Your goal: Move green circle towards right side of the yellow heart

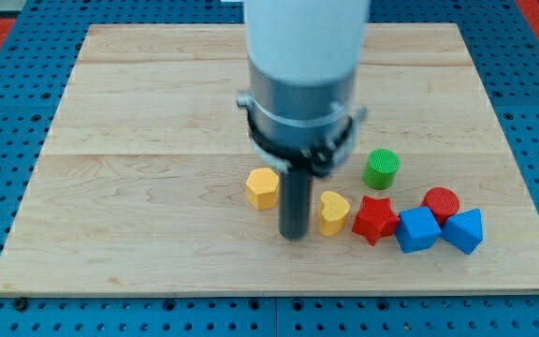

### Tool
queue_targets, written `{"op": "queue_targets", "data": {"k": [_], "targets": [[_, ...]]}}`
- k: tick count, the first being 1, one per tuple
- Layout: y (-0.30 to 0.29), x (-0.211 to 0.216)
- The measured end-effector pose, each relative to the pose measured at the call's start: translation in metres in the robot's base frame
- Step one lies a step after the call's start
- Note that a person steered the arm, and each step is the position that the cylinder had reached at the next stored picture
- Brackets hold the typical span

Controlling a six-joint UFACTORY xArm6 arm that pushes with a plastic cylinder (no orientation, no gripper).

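Observation:
The green circle stands on the wooden board right of centre. The yellow heart lies below and to its left, about a block's width away. My tip is down on the board just left of the yellow heart, close to it, between the heart and a yellow hexagon. The green circle is up and to the right of my tip, well apart from it. The arm's white and grey body hides the board above the tip.
A red star lies right beside the heart on its right. A blue cube, a red cylinder and a blue triangular block cluster further right. The board's bottom edge is near.

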State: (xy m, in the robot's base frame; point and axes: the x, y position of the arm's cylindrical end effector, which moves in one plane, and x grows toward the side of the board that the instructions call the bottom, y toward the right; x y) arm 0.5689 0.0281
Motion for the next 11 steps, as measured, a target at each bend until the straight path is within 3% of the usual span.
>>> {"op": "queue_targets", "data": {"k": [2, 4, 5, 6, 7, 8, 9, 10, 11], "targets": [[0.056, -0.023], [0.007, -0.086], [0.053, -0.095], [0.059, -0.147], [0.146, -0.143], [0.154, -0.101], [0.154, -0.075], [0.059, -0.088], [0.032, -0.099]]}}
